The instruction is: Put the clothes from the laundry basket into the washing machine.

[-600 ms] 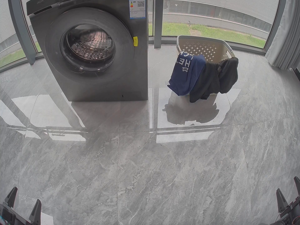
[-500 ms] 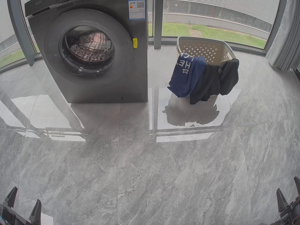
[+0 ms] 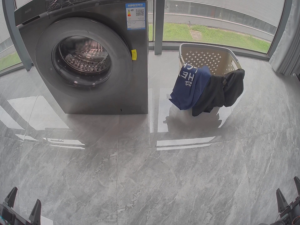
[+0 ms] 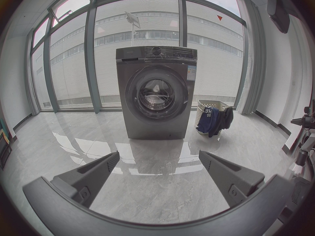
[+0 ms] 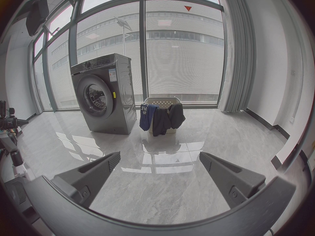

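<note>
Your left gripper [image 4: 158,154] and right gripper [image 5: 159,154] gape wide, empty. Tugging the clothes [image 3: 206,89] draped over the laundry basket's [image 3: 207,45] front rim could tip it.

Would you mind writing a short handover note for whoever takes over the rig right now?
Grippers: the left gripper and right gripper are both open and empty, held low and well short of the job's things.
Things: the washing machine stands on the floor, and the laundry basket is to its right. A blue shirt and black clothing hang over the basket's front rim.
Done: nothing loaded, and no clothes can be seen in the drum.
Left: get close, check whether the door is open (I cannot tell), then move each garment into the drum.
</note>
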Tool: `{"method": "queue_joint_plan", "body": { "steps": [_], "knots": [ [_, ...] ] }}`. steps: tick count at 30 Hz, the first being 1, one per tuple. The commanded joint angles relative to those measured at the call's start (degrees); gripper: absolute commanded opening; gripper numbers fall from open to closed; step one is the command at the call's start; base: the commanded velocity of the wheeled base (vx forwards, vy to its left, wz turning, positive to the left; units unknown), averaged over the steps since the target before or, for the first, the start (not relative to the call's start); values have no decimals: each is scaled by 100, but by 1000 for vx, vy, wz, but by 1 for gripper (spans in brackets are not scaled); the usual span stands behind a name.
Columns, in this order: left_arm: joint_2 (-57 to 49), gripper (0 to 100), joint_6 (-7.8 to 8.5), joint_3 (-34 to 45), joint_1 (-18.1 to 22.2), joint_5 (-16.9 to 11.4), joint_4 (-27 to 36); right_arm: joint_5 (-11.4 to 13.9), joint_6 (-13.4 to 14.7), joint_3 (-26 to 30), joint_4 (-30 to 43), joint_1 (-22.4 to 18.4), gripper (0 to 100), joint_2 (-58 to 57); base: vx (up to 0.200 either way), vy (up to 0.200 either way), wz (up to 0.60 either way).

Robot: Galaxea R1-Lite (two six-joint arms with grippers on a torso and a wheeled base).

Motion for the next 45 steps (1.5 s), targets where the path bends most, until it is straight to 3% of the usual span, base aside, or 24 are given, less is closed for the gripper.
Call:
{"method": "queue_joint_plan", "body": {
  "steps": [1,11,17,41,45],
  "knots": [
    [-57,100,-20,84,3,-2,0,-1,-2,92,1,1,100,-57,200,0,0],
    [-57,100,-11,84,3,7,-9,-9,-2,92,1,1,100,-57,200,0,0],
    [-57,100,-73,84,3,25,0,-1,-2,92,1,1,100,-57,0,0,0],
    [-57,100,-64,84,3,25,0,8,-11,92,9,1,100,-57,0,-200,0],
    [-57,100,-55,84,3,25,0,8,-2,92,9,1,100,-57,0,0,0]
  ]
}}
